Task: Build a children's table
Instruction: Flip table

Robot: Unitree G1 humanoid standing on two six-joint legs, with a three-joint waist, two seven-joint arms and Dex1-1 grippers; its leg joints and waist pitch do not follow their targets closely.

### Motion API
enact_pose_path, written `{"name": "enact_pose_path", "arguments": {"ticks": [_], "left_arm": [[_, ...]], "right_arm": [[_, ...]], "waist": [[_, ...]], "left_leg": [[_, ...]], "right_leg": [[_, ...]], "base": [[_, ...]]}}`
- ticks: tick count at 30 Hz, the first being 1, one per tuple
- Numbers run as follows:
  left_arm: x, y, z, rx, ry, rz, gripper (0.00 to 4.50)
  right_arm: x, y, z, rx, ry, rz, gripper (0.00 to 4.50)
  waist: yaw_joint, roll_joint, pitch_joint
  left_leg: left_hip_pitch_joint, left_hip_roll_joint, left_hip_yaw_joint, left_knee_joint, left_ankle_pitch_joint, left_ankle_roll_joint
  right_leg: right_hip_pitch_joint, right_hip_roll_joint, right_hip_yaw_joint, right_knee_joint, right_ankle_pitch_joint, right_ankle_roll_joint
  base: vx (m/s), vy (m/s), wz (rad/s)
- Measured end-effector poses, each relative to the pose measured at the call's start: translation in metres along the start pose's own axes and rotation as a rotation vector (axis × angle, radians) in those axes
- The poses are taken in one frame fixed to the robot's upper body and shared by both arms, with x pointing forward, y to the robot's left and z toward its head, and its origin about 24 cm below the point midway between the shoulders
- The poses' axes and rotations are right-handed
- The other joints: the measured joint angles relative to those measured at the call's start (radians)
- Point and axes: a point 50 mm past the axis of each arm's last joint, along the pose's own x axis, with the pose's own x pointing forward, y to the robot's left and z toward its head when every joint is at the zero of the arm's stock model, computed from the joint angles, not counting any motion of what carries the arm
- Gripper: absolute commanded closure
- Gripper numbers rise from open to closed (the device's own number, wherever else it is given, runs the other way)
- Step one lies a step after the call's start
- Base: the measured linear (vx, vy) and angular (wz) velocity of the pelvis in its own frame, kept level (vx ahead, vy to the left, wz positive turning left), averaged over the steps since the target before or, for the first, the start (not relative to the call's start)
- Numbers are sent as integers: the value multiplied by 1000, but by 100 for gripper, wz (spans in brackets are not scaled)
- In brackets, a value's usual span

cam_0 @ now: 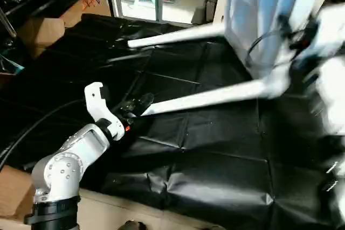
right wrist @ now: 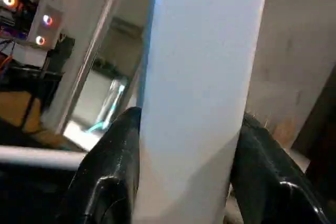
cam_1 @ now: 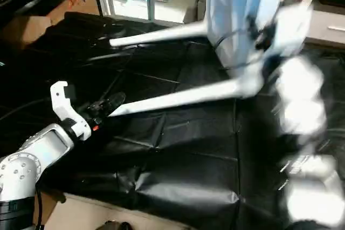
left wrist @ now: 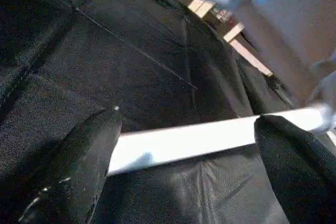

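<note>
The light blue plastic rectangular tabletop (cam_0: 269, 20) stands tipped up on edge at the far right of the black wrinkled sheet (cam_0: 215, 154). Two long white tapered tubular legs run from it roughly level toward the left: the far leg (cam_0: 172, 36) and the near leg (cam_0: 210, 96). The left gripper (cam_0: 137, 105) has jaws spread wide either side of the near leg's narrow tip. The right gripper (right wrist: 184, 150) clamps a white part of the table between its jaws. No writing legible
</note>
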Motion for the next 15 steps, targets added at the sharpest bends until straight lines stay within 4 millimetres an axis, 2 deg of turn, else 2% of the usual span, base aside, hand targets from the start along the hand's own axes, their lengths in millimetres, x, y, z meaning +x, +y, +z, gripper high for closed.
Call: {"name": "enact_pose_path", "arguments": {"ticks": [4,7,9,15], "left_arm": [[3,-4,4,33,-8,-20,0],[4,-5,5,42,-14,-22,0],[4,-6,4,46,-10,-23,0],[4,-9,4,68,-12,-30,0]], "right_arm": [[22,-22,47,-238,-134,38,257],[31,-28,72,-399,-207,73,257],[33,-29,81,-464,-229,88,257],[47,-28,99,-710,-220,240,259]], "waist": [[2,-2,1],[1,-9,1],[0,-19,0],[-7,-34,0]], "left_leg": [[0,2,1,7,-1,-2],[1,3,1,11,-1,-1],[1,3,0,13,-1,-1],[0,3,-1,20,-3,1]], "right_leg": [[2,0,-2,5,0,0],[4,0,-2,6,1,-2],[6,0,-2,5,1,-3],[7,0,-2,5,1,-3]], "base": [[0,0,0],[0,0,0],[0,0,0],[0,0,0]]}}
